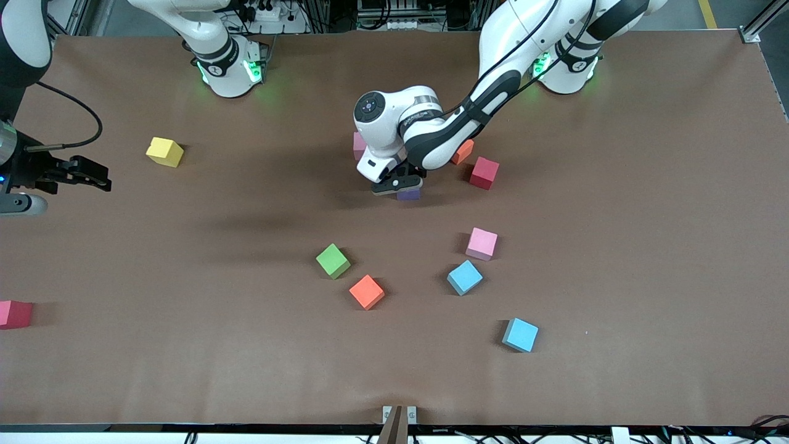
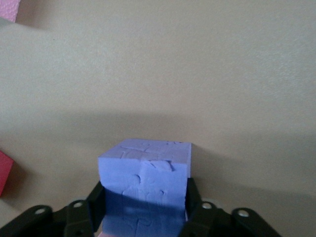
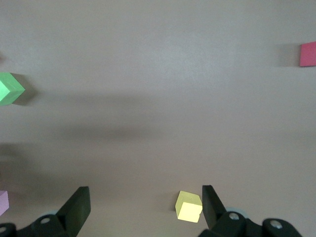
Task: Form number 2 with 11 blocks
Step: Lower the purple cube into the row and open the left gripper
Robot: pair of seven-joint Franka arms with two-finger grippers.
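The right gripper [image 1: 92, 176] waits with its fingers spread wide, empty, at the right arm's end of the table [image 1: 616, 246], high above the yellow block's level and well away from it. Toward the middle, the left gripper [image 1: 399, 183] is down at the table with the purple block [image 1: 408, 194] between its fingers [image 2: 96, 200]; whether they pinch it or have let go, I cannot tell. A red cube [image 1: 484, 172] sits near.
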